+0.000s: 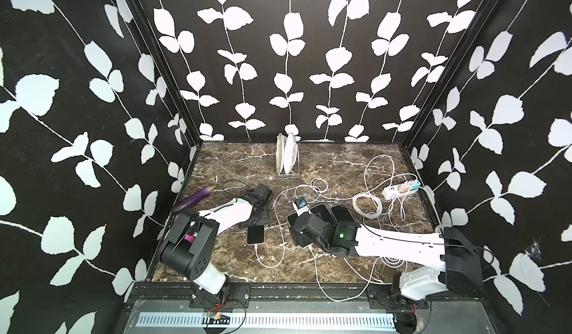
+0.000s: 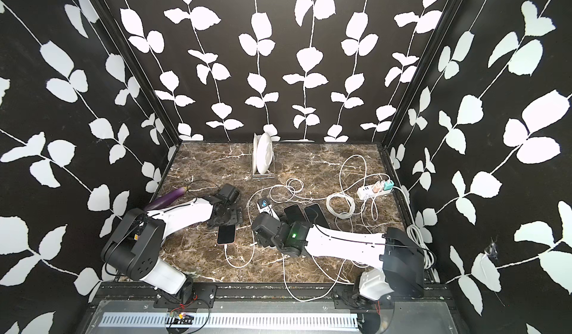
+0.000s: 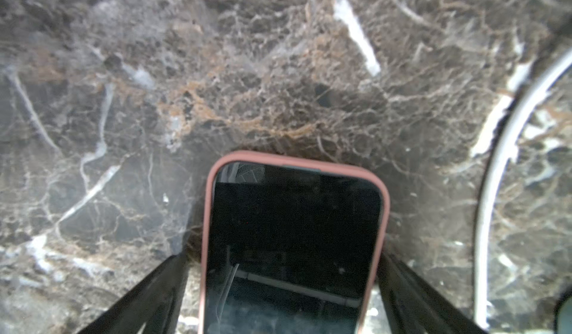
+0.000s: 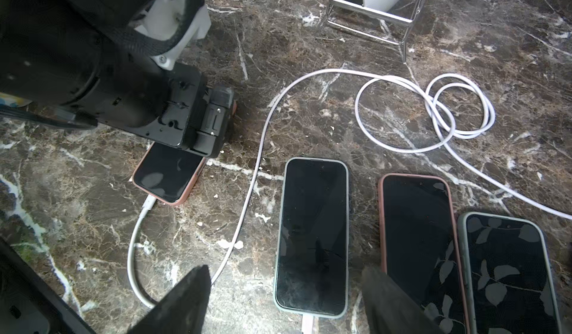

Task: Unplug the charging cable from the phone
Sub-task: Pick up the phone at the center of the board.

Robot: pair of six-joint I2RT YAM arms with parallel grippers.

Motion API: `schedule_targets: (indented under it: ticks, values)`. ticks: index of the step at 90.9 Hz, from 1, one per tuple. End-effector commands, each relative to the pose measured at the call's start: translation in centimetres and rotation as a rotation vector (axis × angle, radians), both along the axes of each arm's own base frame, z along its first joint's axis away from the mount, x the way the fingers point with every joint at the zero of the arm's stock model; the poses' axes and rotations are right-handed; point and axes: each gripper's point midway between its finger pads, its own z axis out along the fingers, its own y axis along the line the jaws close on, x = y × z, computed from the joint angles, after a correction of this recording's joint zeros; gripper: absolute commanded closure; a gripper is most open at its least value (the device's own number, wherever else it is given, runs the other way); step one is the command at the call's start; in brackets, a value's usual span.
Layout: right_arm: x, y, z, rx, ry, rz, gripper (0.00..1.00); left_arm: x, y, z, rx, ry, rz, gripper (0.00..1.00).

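A phone (image 1: 255, 234) in a pink case lies screen up on the marble, left of centre in both top views. A white charging cable (image 1: 263, 259) is plugged into its near end (image 4: 148, 202). My left gripper (image 3: 284, 255) is open and straddles the phone's far end (image 3: 291, 218), one finger (image 3: 173, 279) close beside each long edge. My right gripper (image 4: 284, 269) hangs open over a grey-cased phone (image 4: 312, 236), which has its own cable plug (image 4: 308, 321) at its near end. In a top view the right gripper (image 1: 298, 238) is mostly hidden under its wrist.
Two more phones (image 4: 418, 242) (image 4: 507, 273) lie beside the grey-cased one. White cable loops (image 1: 368, 207) run to a power strip (image 1: 400, 190) at the right edge. A rack of white plates (image 1: 288, 159) stands at the back. An eggplant (image 1: 193, 201) lies at the left wall.
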Motion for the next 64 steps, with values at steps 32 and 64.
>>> schedule_targets:
  ticks: [32, 64]
  values:
    - [0.5, 0.8, 1.6, 0.014, -0.046, 0.005, 0.2, -6.6, 2.4, -1.9, 0.1, 0.212, -0.058, 0.04]
    - [0.5, 1.0, 1.7, 0.006, -0.045, 0.011, 0.2, -8.2, 2.3, -2.5, 0.107, 0.24, -0.089, 0.07]
